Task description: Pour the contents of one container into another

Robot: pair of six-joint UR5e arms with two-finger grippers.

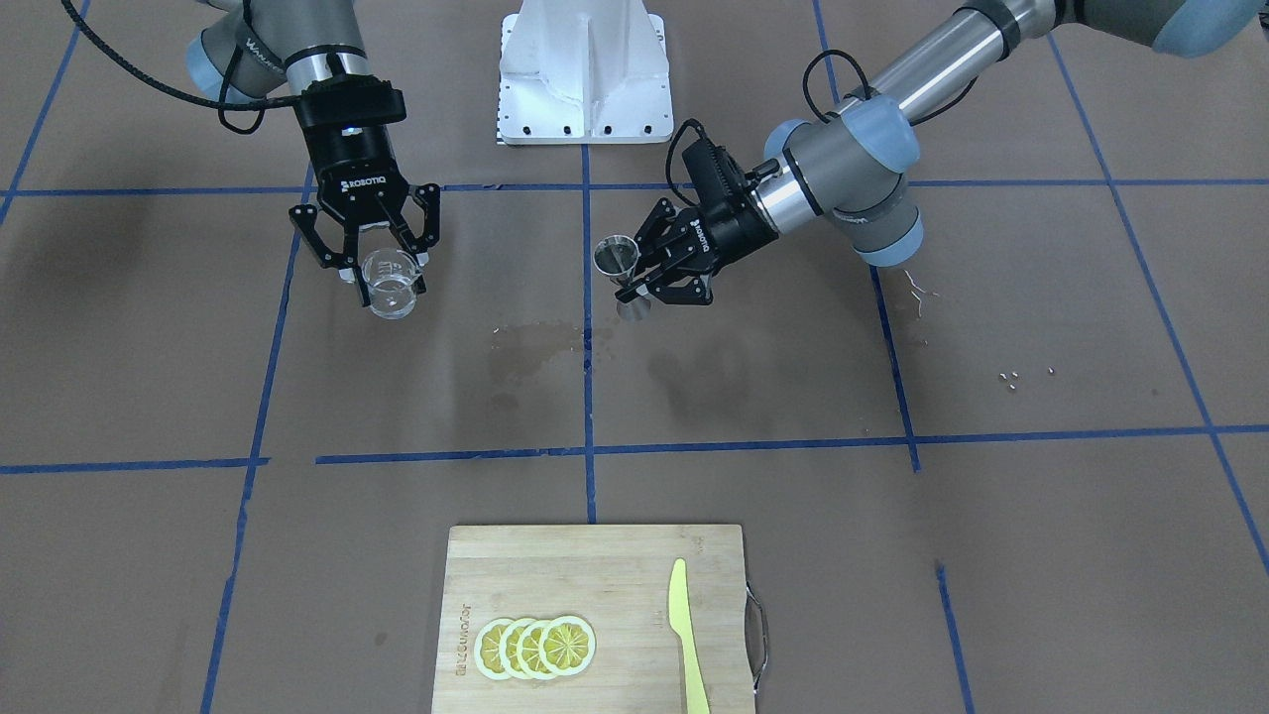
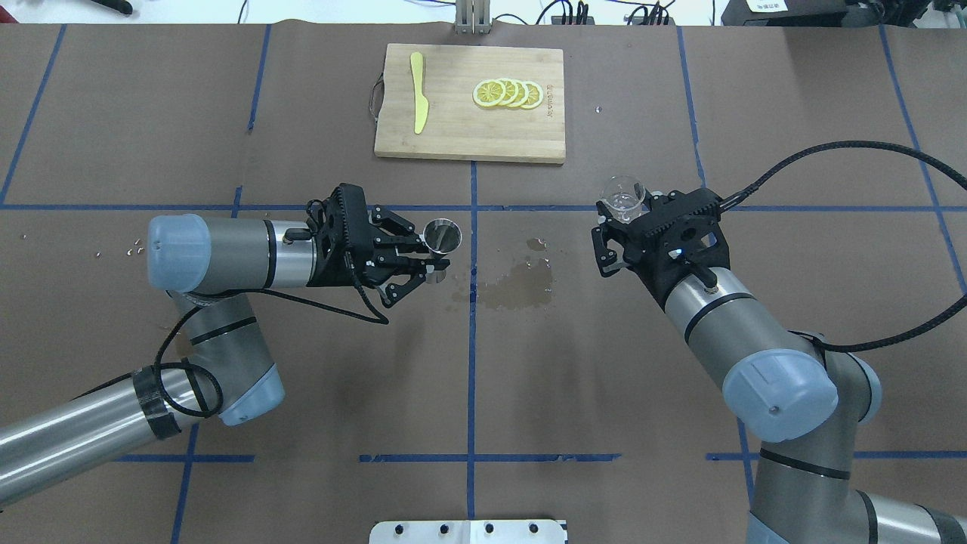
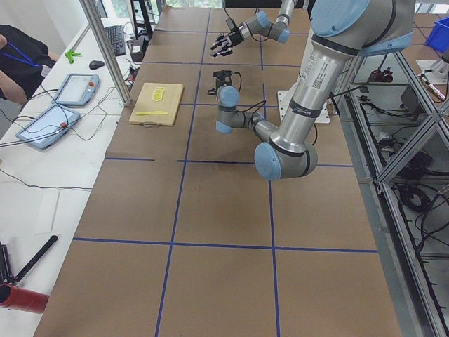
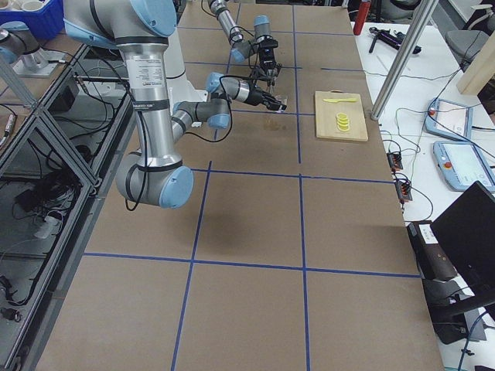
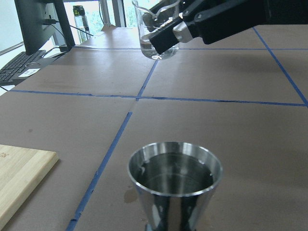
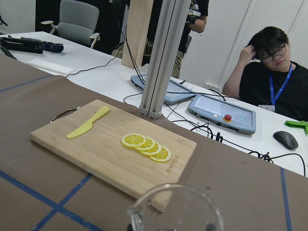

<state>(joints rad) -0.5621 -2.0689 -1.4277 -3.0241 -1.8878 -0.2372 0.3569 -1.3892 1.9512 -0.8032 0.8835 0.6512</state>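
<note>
Left jaws: closed on the waist of the steel jigger, upright, liquid inside, just left of the centre tape line.
Middle: wet patch on the worktop.
Right jaws: gripping the glass beaker, upright, well apart from the jigger.

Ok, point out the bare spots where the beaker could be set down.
Free, in the overhead view: the bare table right of the cutting board, the same on its left, and the wide stretch before the white base plate. Crowded: the middle, where jigger and beaker flank a wet patch; the board carries a knife and lemon slices.
</note>
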